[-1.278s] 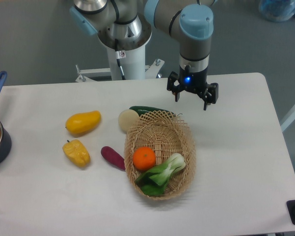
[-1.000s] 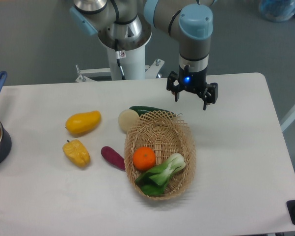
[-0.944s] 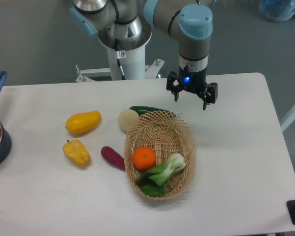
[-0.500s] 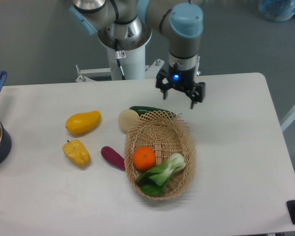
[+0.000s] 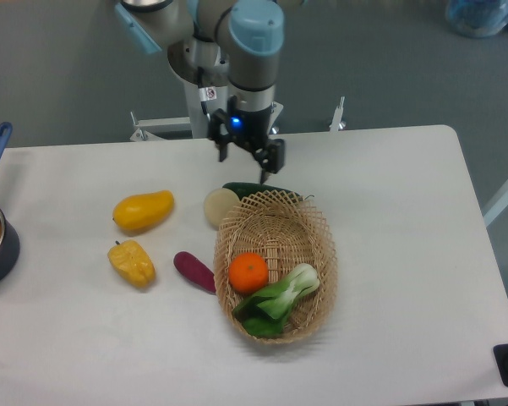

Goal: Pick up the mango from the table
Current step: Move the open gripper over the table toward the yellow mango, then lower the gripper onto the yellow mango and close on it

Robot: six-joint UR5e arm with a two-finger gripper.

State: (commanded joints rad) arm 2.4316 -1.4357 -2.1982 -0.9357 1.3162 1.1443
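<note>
Camera: mango (image 5: 144, 211) on table (image 5: 406, 254), untouched.
Gripper (image 5: 250, 161) w/ fingers spread wide, empty, above cucumber (image 5: 258, 191) nr basket (image 5: 275, 271) rim.

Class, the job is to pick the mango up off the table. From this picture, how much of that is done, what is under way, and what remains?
Done: nothing yet; the mango lies untouched on the table. In hand: the gripper hangs open and empty near the cucumber, to the mango's right in the picture. Left: reach the mango, descend, close on it and lift.
</note>
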